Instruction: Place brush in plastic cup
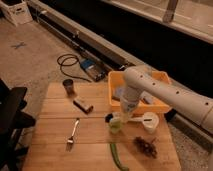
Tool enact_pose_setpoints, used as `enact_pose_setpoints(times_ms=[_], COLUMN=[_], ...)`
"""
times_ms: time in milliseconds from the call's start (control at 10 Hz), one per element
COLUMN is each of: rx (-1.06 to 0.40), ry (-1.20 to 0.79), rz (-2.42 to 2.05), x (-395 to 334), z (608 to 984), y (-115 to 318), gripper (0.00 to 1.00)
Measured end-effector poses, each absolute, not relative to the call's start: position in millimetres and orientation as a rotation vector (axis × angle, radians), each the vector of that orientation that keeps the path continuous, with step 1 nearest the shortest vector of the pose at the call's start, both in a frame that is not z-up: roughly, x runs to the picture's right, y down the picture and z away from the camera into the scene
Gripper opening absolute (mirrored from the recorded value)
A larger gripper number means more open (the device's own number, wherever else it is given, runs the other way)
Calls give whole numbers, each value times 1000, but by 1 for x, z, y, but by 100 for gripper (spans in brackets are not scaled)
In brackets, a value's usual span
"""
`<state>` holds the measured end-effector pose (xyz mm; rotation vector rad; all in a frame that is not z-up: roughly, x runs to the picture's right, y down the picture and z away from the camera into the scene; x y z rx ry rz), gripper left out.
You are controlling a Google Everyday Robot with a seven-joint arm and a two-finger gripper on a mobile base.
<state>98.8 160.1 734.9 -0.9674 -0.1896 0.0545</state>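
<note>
Plastic cup on wooden table; gripper directly above it.

On the tabletop, the plastic cup stands near the middle, the gripper right above it; the white cup sits to its right, the bin behind at the far right edge, the fork to the left, the metal cup at the far left corner

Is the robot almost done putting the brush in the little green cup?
Almost, it seems. The gripper is down right over the plastic cup on the wooden table, beside the white cup. A dark bit at the cup's rim may be the brush. Only lifting away looks left.
</note>
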Motion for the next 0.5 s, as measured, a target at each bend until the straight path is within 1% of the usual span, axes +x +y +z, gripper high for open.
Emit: enact_pose_setpoints(times_ms=[100,500], rx=[-971,-967], ry=[-179,-124], rz=[54,81], x=[99,111], z=[737,743], y=[162,162], gripper=[79,80])
